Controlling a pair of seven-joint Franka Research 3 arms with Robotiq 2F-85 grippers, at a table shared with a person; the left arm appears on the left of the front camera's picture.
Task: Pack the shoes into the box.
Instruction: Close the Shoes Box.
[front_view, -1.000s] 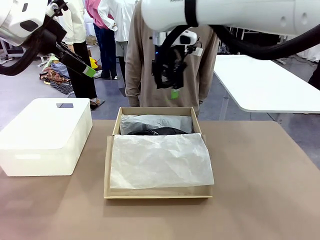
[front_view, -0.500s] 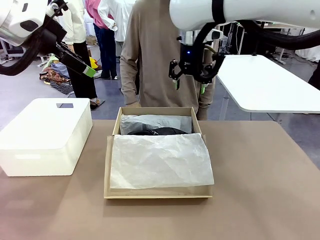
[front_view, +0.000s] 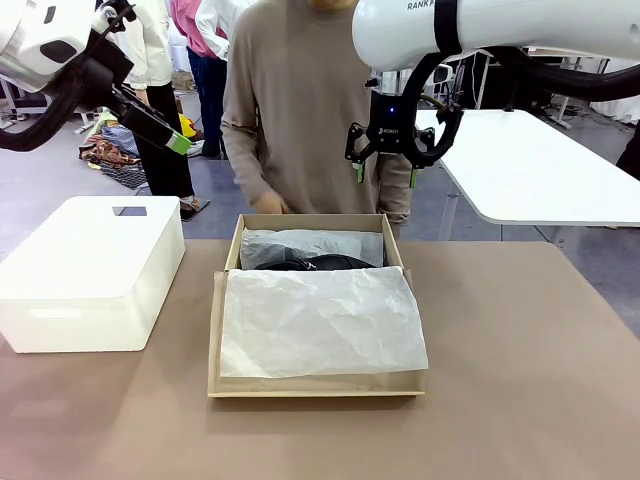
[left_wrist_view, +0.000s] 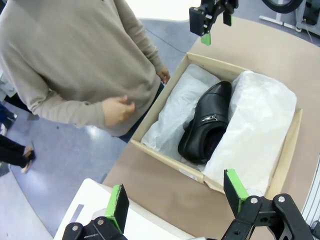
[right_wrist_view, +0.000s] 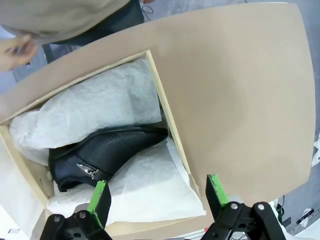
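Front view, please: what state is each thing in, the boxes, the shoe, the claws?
box: open, tissue-lined.
black shoe: lying inside the box, partly under tissue.
tissue paper: crumpled, spread over the near half.
white box: closed.
left gripper: open, empty, raised.
right gripper: open, empty, raised.

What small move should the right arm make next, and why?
Probably lower the right gripper toward the far tissue paper and fold it over the black shoe, which lies half uncovered in the box; the jaws stand open and empty.
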